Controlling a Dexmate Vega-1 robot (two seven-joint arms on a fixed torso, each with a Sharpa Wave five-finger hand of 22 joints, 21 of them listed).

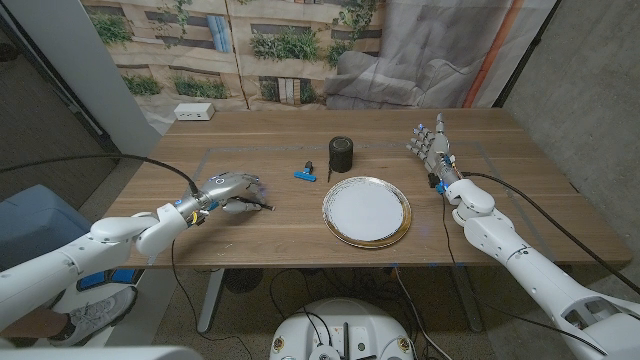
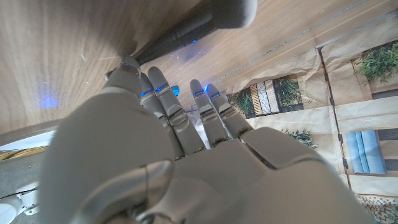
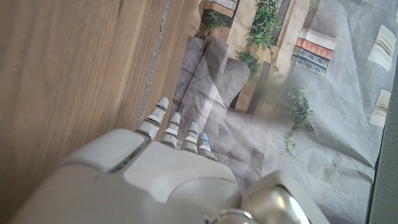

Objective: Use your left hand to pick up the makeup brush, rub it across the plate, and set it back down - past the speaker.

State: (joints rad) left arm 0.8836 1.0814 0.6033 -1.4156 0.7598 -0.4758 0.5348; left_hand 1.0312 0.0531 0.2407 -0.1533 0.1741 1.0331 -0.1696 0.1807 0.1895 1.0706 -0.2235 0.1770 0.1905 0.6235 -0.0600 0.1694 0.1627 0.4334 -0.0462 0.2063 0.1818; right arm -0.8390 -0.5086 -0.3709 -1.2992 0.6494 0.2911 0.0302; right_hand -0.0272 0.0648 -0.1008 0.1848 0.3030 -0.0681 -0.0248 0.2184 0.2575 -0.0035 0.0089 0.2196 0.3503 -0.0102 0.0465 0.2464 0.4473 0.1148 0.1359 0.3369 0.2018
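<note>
The dark-handled makeup brush is between the left hand's thumb and fingers; whether it is gripped cannot be told, so slippage is risked when lifted.

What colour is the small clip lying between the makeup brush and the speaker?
Blue clip; clearest in the head view.

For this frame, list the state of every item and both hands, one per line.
Makeup brush: between the left hand's thumb and fingers; whether it is gripped cannot be told.
Left hand: around the brush, fingers pointing sideways.
Right hand: holds nothing, fingers apart, standing at the table's right side.
Plate: flat on the table, nothing on it.
Speaker: upright behind the plate.
Blue clip: lying beside the speaker, untouched.
</note>
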